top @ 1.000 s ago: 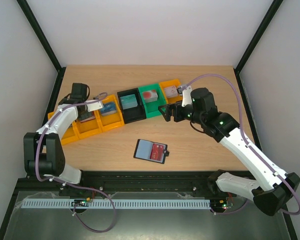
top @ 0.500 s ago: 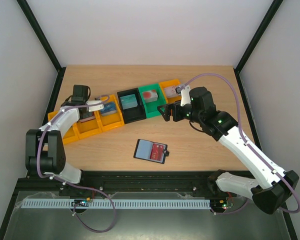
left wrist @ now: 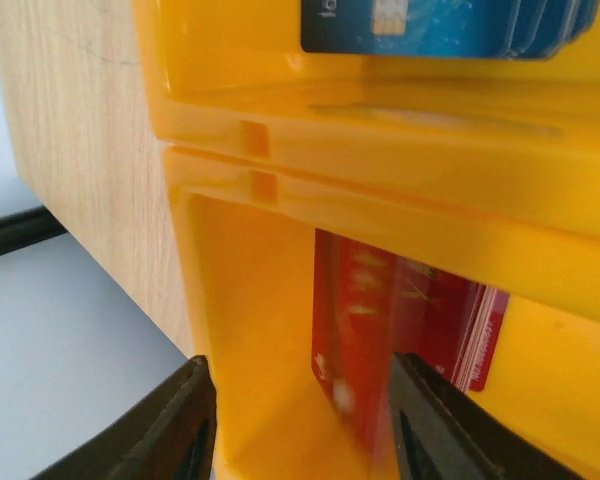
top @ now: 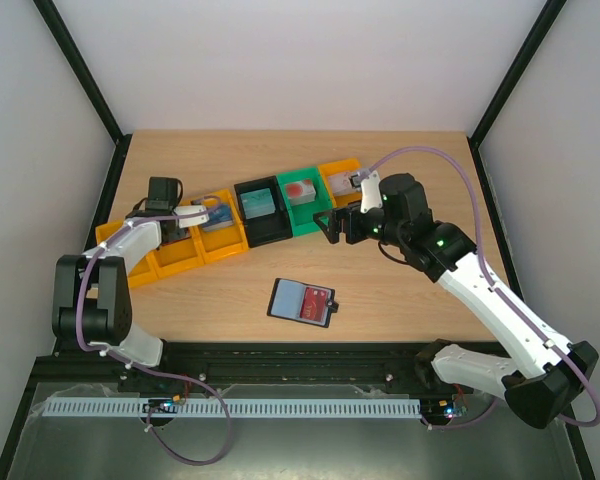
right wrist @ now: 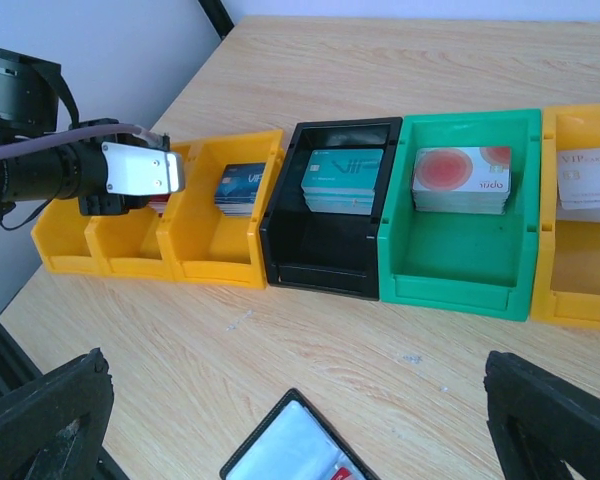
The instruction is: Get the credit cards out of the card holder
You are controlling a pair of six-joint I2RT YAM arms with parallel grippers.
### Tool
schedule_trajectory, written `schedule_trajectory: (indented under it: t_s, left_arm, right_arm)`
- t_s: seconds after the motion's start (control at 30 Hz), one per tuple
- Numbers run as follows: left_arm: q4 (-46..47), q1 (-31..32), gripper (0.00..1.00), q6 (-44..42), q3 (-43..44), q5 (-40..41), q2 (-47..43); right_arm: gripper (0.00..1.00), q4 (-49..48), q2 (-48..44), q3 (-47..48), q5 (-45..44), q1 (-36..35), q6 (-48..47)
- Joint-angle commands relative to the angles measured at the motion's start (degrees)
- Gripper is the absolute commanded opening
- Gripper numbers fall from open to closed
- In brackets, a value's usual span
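Credit cards [top: 317, 299]: I can make out only one in the card holder [top: 290, 298], a red one lying in its right half. The holder lies opened flat on the table [top: 220, 300], near the front edge and between my two arms. Its left half shows a blue-grey pocket. In the right wrist view only a corner of the holder shows at the bottom edge, and I cannot tell how many cards are inside.

Well apart from the holder, my left gripper [left wrist: 295, 425] hangs over the second yellow bin [left wrist: 230, 300] from the left end of the row of bins at the back. Its jaws stand partly apart. A blurred red card [left wrist: 352, 400] shows between them, close to the right finger [left wrist: 425, 420], and I cannot tell whether the two touch. Beneath it a stack of red cards [left wrist: 430, 320] lies in that bin. The neighbouring yellow bin [right wrist: 215, 245] holds a blue stack [right wrist: 242, 188].

My right gripper [right wrist: 298, 412] hovers above the table between the holder and the bins, its jaws spread wide with nothing in them. Ahead of it sit a black bin [right wrist: 330, 270] with teal-faced cards [right wrist: 342, 180], a green bin [right wrist: 450, 275] with a white stack [right wrist: 462, 178] bearing a red dot, and an end yellow bin [right wrist: 580, 295] with a white card [right wrist: 590, 180].
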State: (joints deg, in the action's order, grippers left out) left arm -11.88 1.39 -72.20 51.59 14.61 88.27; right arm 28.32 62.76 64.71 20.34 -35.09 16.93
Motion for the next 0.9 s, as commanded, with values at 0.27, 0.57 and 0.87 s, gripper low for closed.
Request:
schedule_trajectory:
  t_s: [0.27,0.57,0.87]
  left_arm:
    - [-6.43,-0.68,0.63,0.29,1.79,-8.90,-5.99]
    - [-29.15,3.29,0.64,31.95,20.07,-38.49,-13.62]
    - [-15.26,26.29,0.66,72.81,0.63,-46.99,-31.07]
  right_arm:
    - [0.99,0.85,-1.41,2.35,0.47,0.29,-0.82]
    - [0.94,-0.89,1.27,-5.07,1.90,0.23,9.20]
    - [0.56,4.07,6.05,-19.28,-2.78,-4.38,21.21]
